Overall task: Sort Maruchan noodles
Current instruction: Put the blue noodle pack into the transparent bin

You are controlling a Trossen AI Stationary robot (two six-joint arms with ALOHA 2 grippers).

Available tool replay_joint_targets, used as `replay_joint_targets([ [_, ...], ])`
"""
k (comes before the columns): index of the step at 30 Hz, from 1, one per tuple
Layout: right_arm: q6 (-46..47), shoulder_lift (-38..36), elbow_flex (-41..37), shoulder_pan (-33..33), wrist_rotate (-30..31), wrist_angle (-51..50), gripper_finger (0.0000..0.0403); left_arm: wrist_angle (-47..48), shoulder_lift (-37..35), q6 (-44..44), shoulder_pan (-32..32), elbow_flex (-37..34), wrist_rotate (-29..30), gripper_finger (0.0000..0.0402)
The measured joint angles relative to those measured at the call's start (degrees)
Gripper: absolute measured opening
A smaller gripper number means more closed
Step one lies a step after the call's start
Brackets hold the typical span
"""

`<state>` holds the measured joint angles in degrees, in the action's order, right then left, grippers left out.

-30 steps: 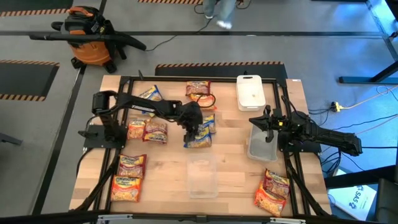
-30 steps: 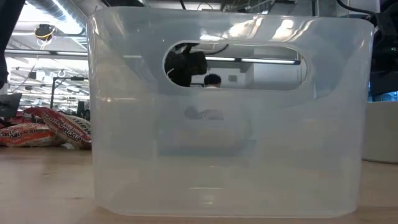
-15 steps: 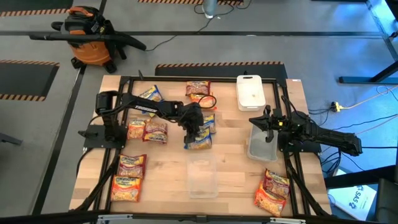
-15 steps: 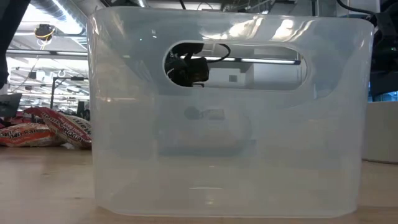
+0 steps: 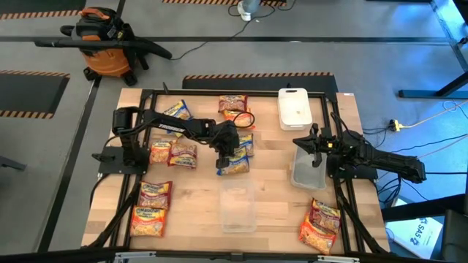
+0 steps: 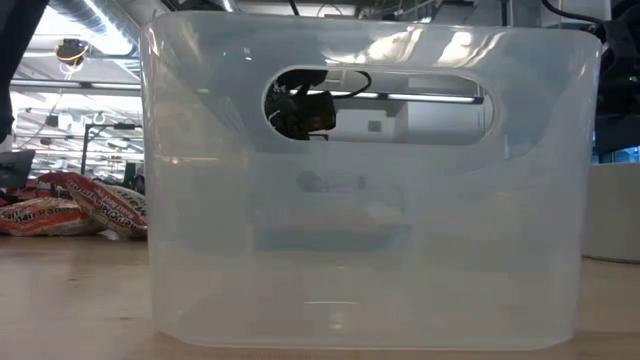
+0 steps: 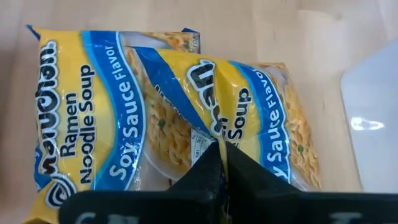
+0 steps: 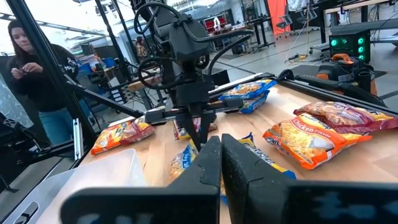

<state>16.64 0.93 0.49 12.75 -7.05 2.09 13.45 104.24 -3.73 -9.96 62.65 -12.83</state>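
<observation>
Left gripper point(image 5: 232, 155) down on blue-and-yellow packet point(image 7: 217, 118) just behind clear bin point(image 5: 238, 207), fingers pinched on wrapper fold. Second blue packet point(image 7: 87, 118) beneath, long axes near parallel. Right gripper point(image 5: 310, 140) pressed together, empty, well right of bin; left arm nearer.

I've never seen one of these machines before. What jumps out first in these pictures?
Bright ramen packets lie scattered over the wooden table, and the left gripper at the table's middle has pinched shut on a blue-and-yellow soy sauce ramen packet lying partly over another. A clear plastic rectangular container at the front edge fills the low view. The right gripper, shut, waits over a second clear container on the right.
</observation>
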Motion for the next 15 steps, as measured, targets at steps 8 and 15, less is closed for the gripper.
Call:
replay_joint_targets([
  [8, 0.0, 0.02, 0.0, 0.01, 0.0, 0.0, 0.0001, 1.44, -5.25, 0.43, 2.1, 0.0, 5.66, 0.0001],
  [15, 0.0, 0.0, 0.0, 0.0, 0.01, 0.0, 0.0001, 2.67, -12.13, 0.63, 6.25, 0.02, 12.56, 0.0001],
])
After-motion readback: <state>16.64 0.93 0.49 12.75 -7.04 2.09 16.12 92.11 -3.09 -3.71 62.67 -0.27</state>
